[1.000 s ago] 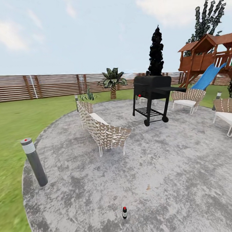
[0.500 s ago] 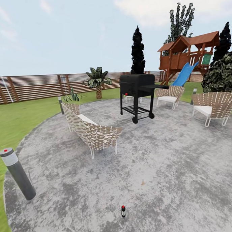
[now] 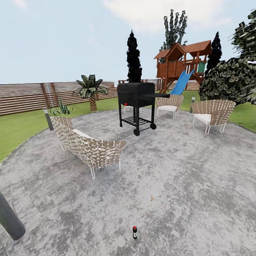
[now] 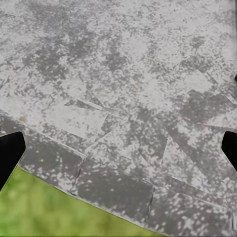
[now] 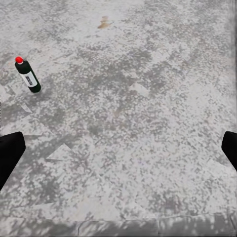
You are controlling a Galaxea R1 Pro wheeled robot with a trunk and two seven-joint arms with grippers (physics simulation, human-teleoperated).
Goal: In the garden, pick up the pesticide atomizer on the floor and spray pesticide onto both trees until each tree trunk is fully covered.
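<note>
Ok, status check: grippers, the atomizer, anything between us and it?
Both grippers open, empty. Pesticide atomizer upright on the floor, close ahead, not yet grabbed. Bare paving up to it; bench and grill well beyond.

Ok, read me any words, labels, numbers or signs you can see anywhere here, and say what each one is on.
No text can be read anywhere in these views.
Pesticide atomizer: a pale label band on the dark bottle, too small and blurred to read.
Black grill: a small red spot on the front, no lettering to make out.
Playhouse: a green panel, no readable sign.
</note>
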